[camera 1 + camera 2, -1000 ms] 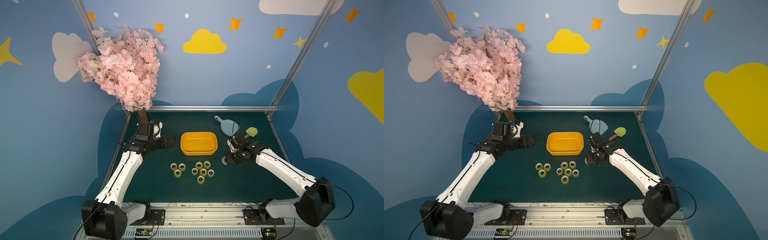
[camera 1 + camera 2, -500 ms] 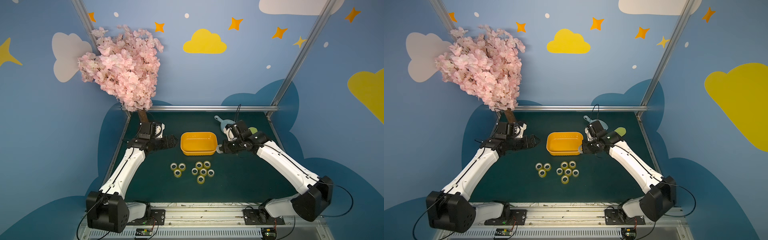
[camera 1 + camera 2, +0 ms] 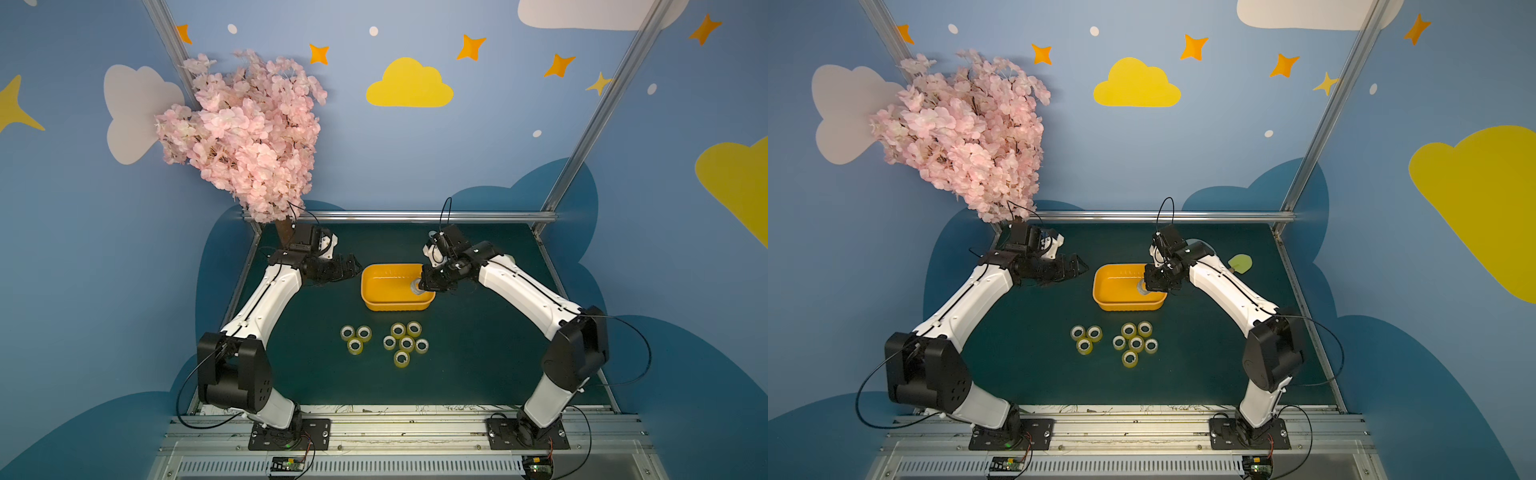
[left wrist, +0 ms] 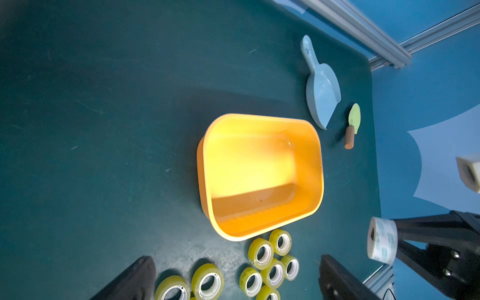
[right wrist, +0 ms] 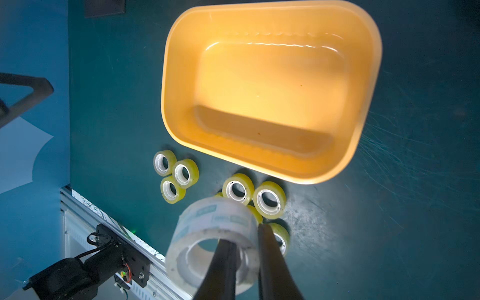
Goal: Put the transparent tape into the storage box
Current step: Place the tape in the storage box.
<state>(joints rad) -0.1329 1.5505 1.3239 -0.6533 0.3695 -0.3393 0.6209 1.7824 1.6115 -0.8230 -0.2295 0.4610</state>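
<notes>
Right wrist view: my right gripper is clamped on the transparent tape. In a top view it hangs over the 3 o'clock end of the storage box. My left gripper, fingers apart, sits at 9 o'clock.

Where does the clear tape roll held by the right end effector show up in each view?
Both top views: tape over the right end of the box.
Left wrist: apart from the box, near the picture's edge.
Right wrist: foreground, hiding some yellow rolls.
Shared landmark: the box.
</notes>
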